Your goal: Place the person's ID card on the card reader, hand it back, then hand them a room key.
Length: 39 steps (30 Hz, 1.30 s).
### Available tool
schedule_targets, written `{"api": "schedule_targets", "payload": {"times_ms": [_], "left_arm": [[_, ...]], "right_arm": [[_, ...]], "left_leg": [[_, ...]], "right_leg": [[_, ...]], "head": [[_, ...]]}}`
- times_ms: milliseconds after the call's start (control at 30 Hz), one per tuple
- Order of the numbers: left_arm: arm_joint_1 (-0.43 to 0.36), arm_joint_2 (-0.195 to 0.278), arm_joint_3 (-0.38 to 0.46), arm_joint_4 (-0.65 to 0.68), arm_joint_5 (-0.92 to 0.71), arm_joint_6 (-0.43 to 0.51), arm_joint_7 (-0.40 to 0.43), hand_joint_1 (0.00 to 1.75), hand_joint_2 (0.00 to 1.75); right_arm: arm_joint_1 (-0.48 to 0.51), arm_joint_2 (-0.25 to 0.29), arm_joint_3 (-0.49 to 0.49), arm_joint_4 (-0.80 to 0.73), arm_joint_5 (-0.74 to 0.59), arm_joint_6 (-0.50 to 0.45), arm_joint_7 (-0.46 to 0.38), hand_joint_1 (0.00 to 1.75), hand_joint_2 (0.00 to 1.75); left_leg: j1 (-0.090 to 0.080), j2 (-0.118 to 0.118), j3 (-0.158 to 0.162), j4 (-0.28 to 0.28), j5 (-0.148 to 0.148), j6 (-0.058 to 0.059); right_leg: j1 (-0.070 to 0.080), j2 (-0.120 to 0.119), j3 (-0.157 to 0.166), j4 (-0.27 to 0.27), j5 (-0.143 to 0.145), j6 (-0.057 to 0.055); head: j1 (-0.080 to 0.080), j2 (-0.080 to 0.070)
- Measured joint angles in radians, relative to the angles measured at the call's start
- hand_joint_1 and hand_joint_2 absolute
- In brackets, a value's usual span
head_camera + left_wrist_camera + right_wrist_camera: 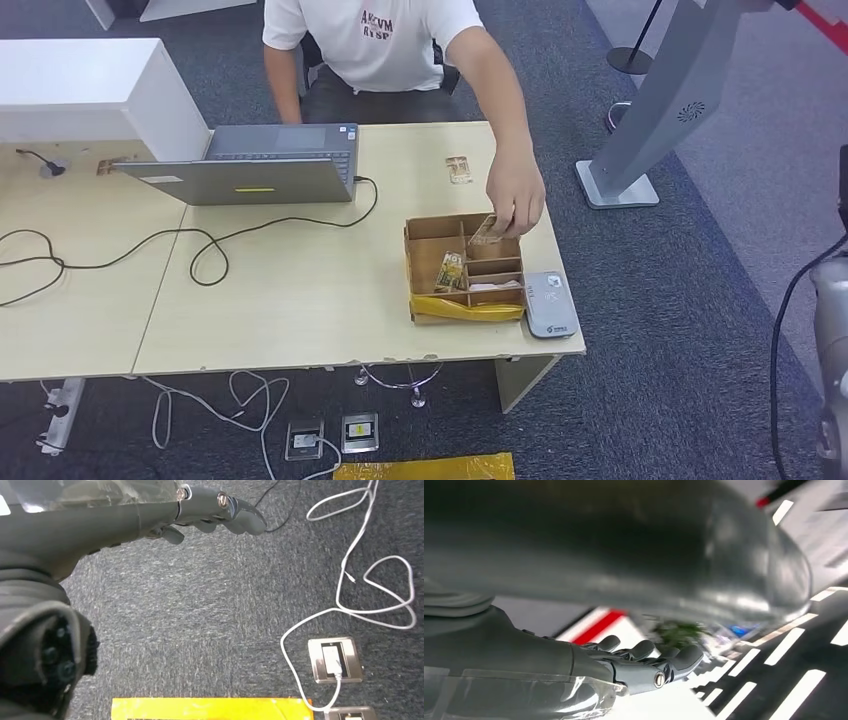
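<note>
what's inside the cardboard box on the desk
The cardboard box has dividers; a card stands in one compartment. The person's hand covers the far corner, holding something unclear.

A person (385, 45) seated behind the desk (300, 290) is cut off at the shoulders by the head view's top edge, and the print on the white shirt is only partly readable. The person's hand (517, 190) covers the far corner of the cardboard box (465, 270), hiding most of the card (487, 232) beneath the fingers; its face cannot be read. Another small card (459, 169) on the desk is too small to identify. The right arm (830, 350) is clipped by the right edge. In the right wrist view, a blurred grey mass looms over the right hand (644, 662). The left hand (210, 512) is partly cropped in its wrist view.
</note>
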<state>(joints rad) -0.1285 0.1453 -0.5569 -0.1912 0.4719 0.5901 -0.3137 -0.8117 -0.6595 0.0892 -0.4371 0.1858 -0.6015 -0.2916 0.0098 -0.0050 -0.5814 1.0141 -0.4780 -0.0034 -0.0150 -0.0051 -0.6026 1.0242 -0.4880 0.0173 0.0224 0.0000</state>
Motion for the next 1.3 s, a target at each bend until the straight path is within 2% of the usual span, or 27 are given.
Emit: {"api": "schedule_targets", "payload": {"times_ms": [133,300,400,500,667,767,867,1000,1300], "left_arm": [[-0.001,0.001,0.0,0.0,0.0,-0.003,0.021,0.0,0.0],[-0.001,0.007,0.0,0.0,-0.014,-0.019,0.044,0.0,0.0],[0.0,0.015,0.0,0.0,-0.024,-0.038,0.053,0.0,0.0],[-0.001,0.024,0.0,0.0,-0.025,-0.052,0.06,0.0,0.0],[-0.004,0.031,0.0,0.0,-0.018,-0.069,0.078,0.0,0.0],[-0.006,0.036,-0.001,0.0,-0.017,-0.076,0.086,0.0,0.0],[-0.007,0.04,-0.002,0.0,-0.02,-0.081,0.089,0.0,0.0],[-0.008,0.044,-0.002,0.0,-0.027,-0.086,0.089,0.0,0.0],[-0.01,0.047,-0.003,0.0,-0.041,-0.092,0.089,0.0,0.0]], "right_arm": [[0.19,-0.012,-0.088,0.04,-0.027,0.004,0.07,0.0,0.0],[0.405,0.005,-0.164,0.093,-0.053,0.039,0.16,0.0,0.0],[0.528,0.033,-0.197,0.128,-0.054,0.103,0.273,0.0,0.0],[0.601,0.073,-0.216,0.158,-0.041,0.159,0.384,0.0,0.0],[0.656,0.15,-0.224,0.192,0.002,0.336,0.538,0.0,0.0],[0.669,0.186,-0.223,0.205,0.02,0.455,0.566,0.0,0.0],[0.673,0.206,-0.222,0.211,0.035,0.53,0.564,0.0,0.0],[0.674,0.225,-0.221,0.215,0.054,0.576,0.544,0.0,0.0],[0.674,0.251,-0.22,0.22,0.071,0.619,0.531,0.0,0.0]], "left_leg": [[0.001,-0.002,0.0,0.0,-0.001,0.0],[0.002,-0.004,0.0,-0.001,-0.002,-0.002],[0.003,-0.007,0.0,-0.001,-0.003,-0.003],[0.003,-0.005,0.002,-0.001,-0.004,-0.004],[0.004,-0.002,0.004,-0.001,-0.004,-0.004],[0.004,-0.001,0.004,-0.001,-0.004,-0.004],[0.004,-0.001,0.005,-0.001,-0.004,-0.004],[0.004,-0.001,0.006,-0.001,-0.004,-0.004],[0.003,-0.001,0.006,-0.001,-0.004,-0.004]], "right_leg": [[0.001,-0.001,0.001,0.0,-0.002,-0.001],[0.002,-0.004,0.002,0.0,-0.004,-0.002],[0.003,-0.007,0.003,0.0,-0.006,-0.002],[0.003,-0.005,0.004,0.0,-0.007,-0.002],[0.004,-0.001,0.004,0.0,-0.007,-0.003],[0.004,0.0,0.005,0.0,-0.007,-0.003],[0.004,0.001,0.006,0.0,-0.007,-0.003],[0.004,0.001,0.006,0.0,-0.007,-0.003],[0.003,0.001,0.006,0.0,-0.007,-0.003]], "head": [[0.0,0.0],[0.0,0.0],[0.0,0.0],[0.0,0.0],[0.0,0.0],[0.0,0.0],[0.0,0.0],[0.0,0.0],[0.0,0.0]]}}
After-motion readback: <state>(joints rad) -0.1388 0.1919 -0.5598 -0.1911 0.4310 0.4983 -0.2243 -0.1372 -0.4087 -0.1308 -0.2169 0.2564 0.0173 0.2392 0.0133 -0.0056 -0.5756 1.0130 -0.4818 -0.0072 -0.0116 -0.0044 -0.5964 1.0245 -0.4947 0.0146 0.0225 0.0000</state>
